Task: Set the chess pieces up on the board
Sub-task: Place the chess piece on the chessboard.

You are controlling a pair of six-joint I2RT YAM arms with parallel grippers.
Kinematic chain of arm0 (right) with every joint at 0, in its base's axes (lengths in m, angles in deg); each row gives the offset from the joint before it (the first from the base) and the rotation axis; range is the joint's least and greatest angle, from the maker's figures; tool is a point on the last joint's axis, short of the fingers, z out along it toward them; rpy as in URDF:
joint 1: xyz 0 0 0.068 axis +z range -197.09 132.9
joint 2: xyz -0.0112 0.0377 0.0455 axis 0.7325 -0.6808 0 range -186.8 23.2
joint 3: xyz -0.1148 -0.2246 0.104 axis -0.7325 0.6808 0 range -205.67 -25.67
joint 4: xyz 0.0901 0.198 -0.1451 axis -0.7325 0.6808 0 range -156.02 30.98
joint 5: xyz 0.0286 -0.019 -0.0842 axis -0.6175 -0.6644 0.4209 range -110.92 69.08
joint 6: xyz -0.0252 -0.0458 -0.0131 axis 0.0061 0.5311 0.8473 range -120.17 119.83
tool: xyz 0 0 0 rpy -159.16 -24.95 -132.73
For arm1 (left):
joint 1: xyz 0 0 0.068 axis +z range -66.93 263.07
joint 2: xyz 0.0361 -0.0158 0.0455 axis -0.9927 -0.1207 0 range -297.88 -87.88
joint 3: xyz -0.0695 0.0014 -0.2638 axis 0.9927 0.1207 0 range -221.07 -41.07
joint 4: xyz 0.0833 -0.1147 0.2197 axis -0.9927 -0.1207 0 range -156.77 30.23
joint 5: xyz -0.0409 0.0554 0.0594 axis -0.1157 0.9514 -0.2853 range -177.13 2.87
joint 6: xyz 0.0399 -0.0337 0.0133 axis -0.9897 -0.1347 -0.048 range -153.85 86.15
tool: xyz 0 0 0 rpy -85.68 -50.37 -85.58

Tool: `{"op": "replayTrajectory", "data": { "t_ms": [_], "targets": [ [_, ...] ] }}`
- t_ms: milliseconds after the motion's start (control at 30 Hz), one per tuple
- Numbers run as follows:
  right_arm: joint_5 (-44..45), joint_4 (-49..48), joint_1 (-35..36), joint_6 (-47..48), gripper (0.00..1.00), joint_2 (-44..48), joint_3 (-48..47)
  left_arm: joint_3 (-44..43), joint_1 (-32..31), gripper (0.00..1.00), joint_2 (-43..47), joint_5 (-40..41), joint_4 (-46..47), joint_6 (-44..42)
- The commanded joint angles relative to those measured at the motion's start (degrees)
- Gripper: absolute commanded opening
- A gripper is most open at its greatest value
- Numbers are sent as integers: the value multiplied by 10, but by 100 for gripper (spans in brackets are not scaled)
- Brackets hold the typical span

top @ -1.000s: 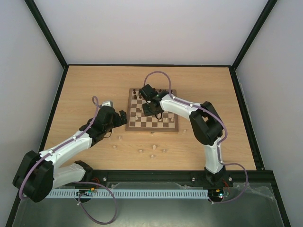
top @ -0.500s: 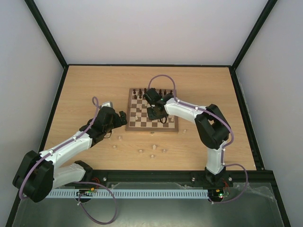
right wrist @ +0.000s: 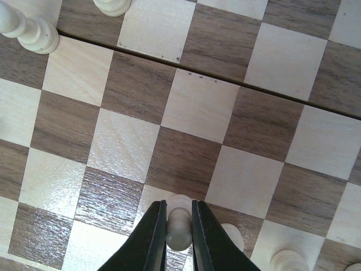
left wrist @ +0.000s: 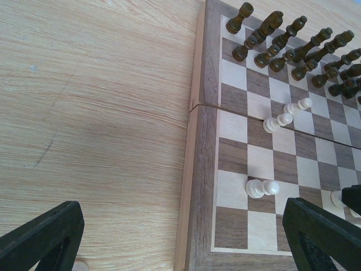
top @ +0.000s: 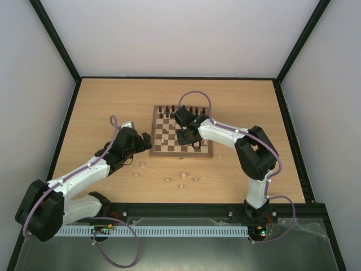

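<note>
The chessboard (top: 169,148) lies at the table's middle, with dark pieces along its far rows. My right gripper (top: 186,136) hangs over the board's middle. In the right wrist view it (right wrist: 179,213) is shut on a cream chess piece (right wrist: 179,236) above the near squares; I cannot tell whether the piece touches the board (right wrist: 197,107). My left gripper (top: 148,141) is open and empty at the board's left edge. In the left wrist view its fingers (left wrist: 42,234) straddle the board's near-left corner (left wrist: 198,248). Three cream pawns (left wrist: 262,188) stand on the board there.
Several loose cream pieces (top: 167,180) lie on the wooden table between the board and the arm bases, one more (top: 220,156) off the board's near-right corner. Dark pieces (left wrist: 271,45) line the far rows. Other cream pieces (right wrist: 31,31) stand near the right gripper.
My right gripper has moved a little toward the near side and right over the board, staying shut on the piece. The left arm has not moved.
</note>
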Motion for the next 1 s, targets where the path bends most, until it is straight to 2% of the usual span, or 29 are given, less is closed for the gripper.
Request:
{"op": "replayTrajectory", "data": {
  "t_ms": [0, 433, 733, 967],
  "targets": [
    [-9, 16, 5, -6, 11, 19, 13, 7, -3, 100, -6, 9, 10, 5],
    [-9, 18, 15, -7, 12, 17, 10, 7, -5, 100, -6, 10, 13, 4],
    [0, 34, 15, -3, 35, 26, -14, -11, -5, 100, -11, 5, 4, -1],
    [13, 40, 15, 11, 45, 61, -33, -89, -6, 99, -60, 3, -26, -38]
  ]
}}
